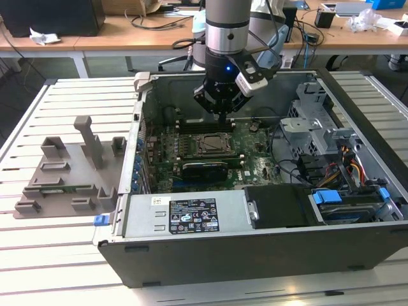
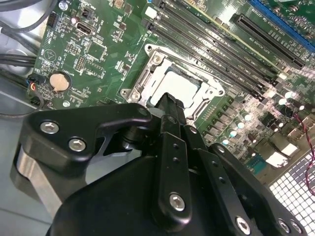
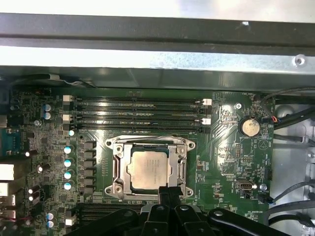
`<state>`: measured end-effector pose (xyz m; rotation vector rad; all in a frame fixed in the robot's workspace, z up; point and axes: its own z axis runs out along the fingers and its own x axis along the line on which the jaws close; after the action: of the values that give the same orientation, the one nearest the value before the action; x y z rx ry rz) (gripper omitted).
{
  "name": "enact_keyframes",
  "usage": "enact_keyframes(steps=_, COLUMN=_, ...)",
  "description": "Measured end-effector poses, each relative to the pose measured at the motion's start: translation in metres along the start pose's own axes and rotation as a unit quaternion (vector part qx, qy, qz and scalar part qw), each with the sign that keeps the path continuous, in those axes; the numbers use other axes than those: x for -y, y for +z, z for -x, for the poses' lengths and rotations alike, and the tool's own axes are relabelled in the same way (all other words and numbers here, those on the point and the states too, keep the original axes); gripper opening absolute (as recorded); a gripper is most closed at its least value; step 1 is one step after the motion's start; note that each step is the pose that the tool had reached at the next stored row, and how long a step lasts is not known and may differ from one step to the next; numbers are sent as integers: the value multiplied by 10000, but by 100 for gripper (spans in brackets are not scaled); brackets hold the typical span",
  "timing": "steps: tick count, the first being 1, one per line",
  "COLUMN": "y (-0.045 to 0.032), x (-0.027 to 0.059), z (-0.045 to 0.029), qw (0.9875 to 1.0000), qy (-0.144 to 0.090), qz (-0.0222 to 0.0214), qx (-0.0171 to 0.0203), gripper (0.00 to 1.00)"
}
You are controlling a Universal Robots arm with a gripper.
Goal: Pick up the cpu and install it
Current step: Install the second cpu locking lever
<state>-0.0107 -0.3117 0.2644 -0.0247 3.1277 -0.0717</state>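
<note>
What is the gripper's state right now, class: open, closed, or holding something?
Gripper: closed, holding nothing, above the motherboard; the cpu sits in its socket.

We see the computer case (image 1: 191,220) lying open on its side, so the motherboard (image 1: 255,162) can be reached from above. The gripper (image 1: 221,109) hangs inside this opening, above the socket frame (image 3: 150,169) where the cpu (image 3: 149,169) sits flat. Beside the socket, the rows of memory slots (image 3: 138,114) lie low and leave room overhead. Toward the exterior view's right, the grey drive cage (image 1: 315,121) and a tangle of cables (image 1: 347,162) rise high and crowd that side. The case's rear wall (image 3: 157,59) stands close behind the slots. On the worktop (image 1: 76,255), the grey fixture tray (image 1: 70,172) with upright blocks sits outside the case.
</note>
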Motion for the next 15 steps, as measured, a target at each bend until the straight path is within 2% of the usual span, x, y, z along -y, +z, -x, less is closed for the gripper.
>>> enact_keyframes(steps=3, y=1, x=16, z=0, qw=10000, qy=0, qz=0, qx=0, gripper=11)
enact_keyframes(steps=7, y=5, x=98, z=-2, qw=10000, qy=1, qz=17, qx=0, gripper=11)
enact_keyframes(steps=8, y=11, x=184, z=-3, qw=10000, qy=1, qz=27, qx=1, gripper=11)
enact_keyframes(steps=9, y=30, x=378, z=-14, qw=10000, qy=1, qz=61, qx=1, gripper=11)
enact_keyframes(steps=10, y=37, x=444, z=-39, qw=9995, qy=5, qz=317, qx=5, gripper=11)
enact_keyframes(steps=11, y=43, x=489, z=-56, qw=9985, qy=8, qz=542, qx=9, gripper=11)
enact_keyframes(steps=13, y=48, x=491, z=-62, qw=9980, qy=10, qz=630, qx=10, gripper=11)
enact_keyframes(steps=15, y=51, x=491, z=-66, qw=9973, qy=9, qz=740, qx=11, gripper=11)
